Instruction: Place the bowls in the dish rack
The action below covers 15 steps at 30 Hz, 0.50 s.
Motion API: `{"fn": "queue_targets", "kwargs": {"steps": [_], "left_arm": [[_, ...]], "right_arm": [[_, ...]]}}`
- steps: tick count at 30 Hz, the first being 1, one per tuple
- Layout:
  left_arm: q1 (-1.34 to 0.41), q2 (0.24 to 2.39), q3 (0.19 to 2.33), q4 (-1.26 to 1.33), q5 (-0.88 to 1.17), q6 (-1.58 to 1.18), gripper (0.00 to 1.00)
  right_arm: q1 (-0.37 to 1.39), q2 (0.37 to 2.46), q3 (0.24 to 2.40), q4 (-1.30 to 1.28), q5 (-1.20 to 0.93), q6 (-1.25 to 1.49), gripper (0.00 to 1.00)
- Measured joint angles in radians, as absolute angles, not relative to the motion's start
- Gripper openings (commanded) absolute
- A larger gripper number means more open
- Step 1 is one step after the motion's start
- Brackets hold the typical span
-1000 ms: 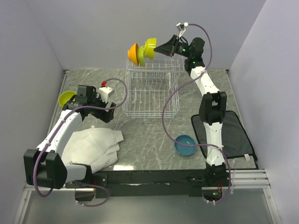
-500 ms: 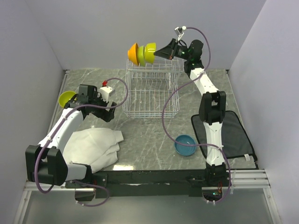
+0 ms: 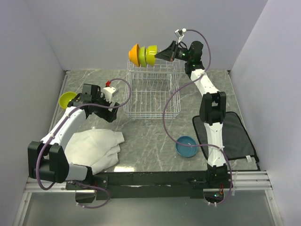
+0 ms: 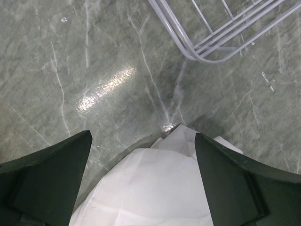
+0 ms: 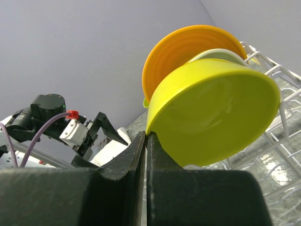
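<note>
Three bowls stand on edge on the raised back tier of the white dish rack (image 3: 153, 94): an orange bowl (image 3: 134, 54), a green one (image 3: 142, 55) and a lime bowl (image 3: 151, 54). My right gripper (image 3: 160, 55) is shut on the lime bowl's (image 5: 216, 113) rim, its fingertips (image 5: 141, 141) pinched together; the orange bowl (image 5: 183, 52) sits behind it. Another lime bowl (image 3: 67, 98) lies at the table's left and a blue bowl (image 3: 186, 145) at the front right. My left gripper (image 3: 109, 114) hangs open and empty over a white cloth (image 4: 155, 188), near the dish rack's corner (image 4: 211, 42).
The white cloth (image 3: 94, 148) lies crumpled at the front left. A black mat (image 3: 225, 136) covers the right side beside the right arm's base. Grey walls close in at the back and on both sides.
The right gripper has lowered the lime bowl against the other two on the tier. The left arm has shifted a little right, away from the lime bowl on the table.
</note>
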<state>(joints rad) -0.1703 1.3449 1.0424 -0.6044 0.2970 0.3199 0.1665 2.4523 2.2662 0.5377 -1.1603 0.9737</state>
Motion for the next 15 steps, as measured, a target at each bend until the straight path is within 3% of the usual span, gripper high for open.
{"fn": "queue_targets", "kwargs": {"steps": [1, 7, 10, 12, 13, 14, 15], "left_arm": [[-0.172, 1.347, 1.043, -0.603, 0.296, 0.32, 0.99], [-0.181, 1.35, 1.043, -0.594, 0.29, 0.319, 0.99], [-0.184, 1.35, 1.043, -0.587, 0.289, 0.319, 0.99], [-0.186, 1.349, 1.043, -0.587, 0.289, 0.319, 0.99], [-0.187, 1.348, 1.042, -0.586, 0.289, 0.319, 0.99], [-0.188, 1.347, 1.04, -0.585, 0.289, 0.319, 0.99], [-0.188, 1.343, 1.037, -0.581, 0.289, 0.319, 0.99]], "right_arm": [[0.166, 2.452, 2.269, 0.532, -1.16, 0.97, 0.2], [0.165, 2.452, 2.272, 0.504, -1.151, 0.931, 0.3], [0.165, 2.452, 2.272, 0.485, -1.144, 0.908, 0.29], [0.165, 2.452, 2.272, 0.483, -1.141, 0.899, 0.17], [0.165, 2.452, 2.272, 0.482, -1.139, 0.895, 0.17], [0.165, 2.452, 2.272, 0.479, -1.137, 0.892, 0.19], [0.165, 2.452, 2.272, 0.476, -1.135, 0.892, 0.28]]}}
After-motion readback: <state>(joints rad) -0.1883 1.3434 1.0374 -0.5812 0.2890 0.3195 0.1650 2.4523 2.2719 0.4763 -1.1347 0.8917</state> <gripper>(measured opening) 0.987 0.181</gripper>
